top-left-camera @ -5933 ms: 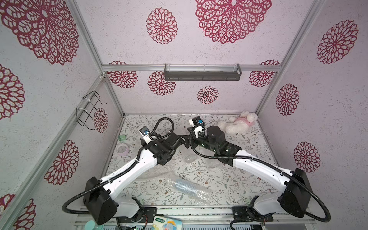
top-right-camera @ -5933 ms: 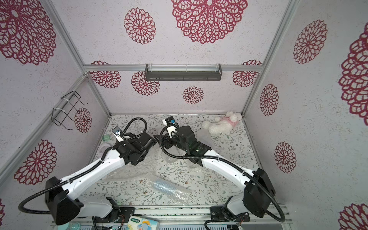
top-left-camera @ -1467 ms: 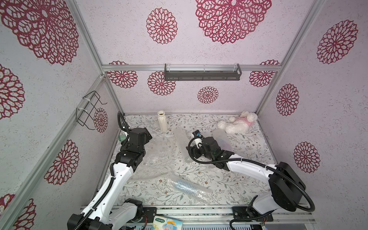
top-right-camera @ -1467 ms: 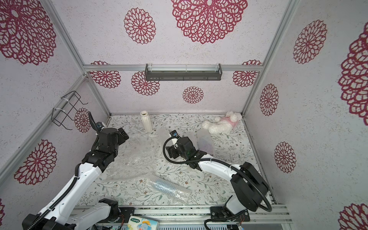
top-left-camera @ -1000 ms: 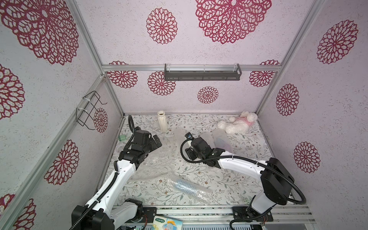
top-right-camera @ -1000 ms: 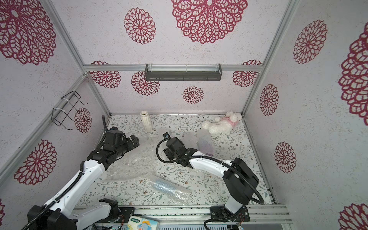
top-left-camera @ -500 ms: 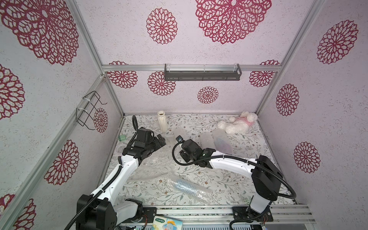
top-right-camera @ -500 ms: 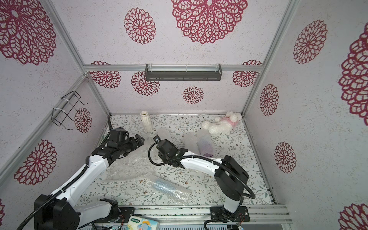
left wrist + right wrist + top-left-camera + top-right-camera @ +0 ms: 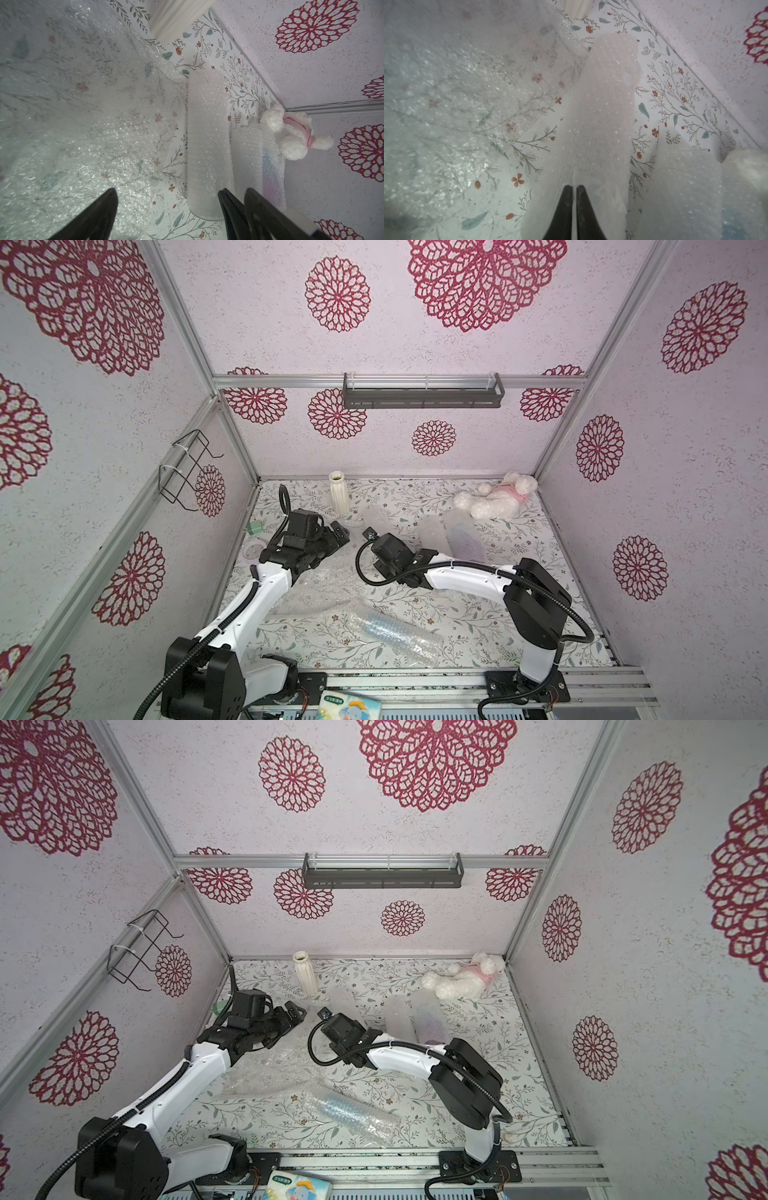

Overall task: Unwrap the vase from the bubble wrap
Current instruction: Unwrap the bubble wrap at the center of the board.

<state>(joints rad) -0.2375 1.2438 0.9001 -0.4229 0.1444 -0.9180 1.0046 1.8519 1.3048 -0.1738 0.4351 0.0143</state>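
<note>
Both arms stretch forward, wrists low and near each other — left gripper with jaws wide apart, right gripper with jaws pressed together.

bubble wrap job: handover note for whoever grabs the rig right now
Left pincer: open, above the loose clear bubble wrap sheet lying flat.
Right pincer: shut at the end of a whitish bubble-wrapped roll; grip on a layer unclear.
Done: cream ribbed vase stands bare at the back.
To do: that roll, the blue-purple wrapped roll beside it, the wrapped pale blue bundle in front.
</note>
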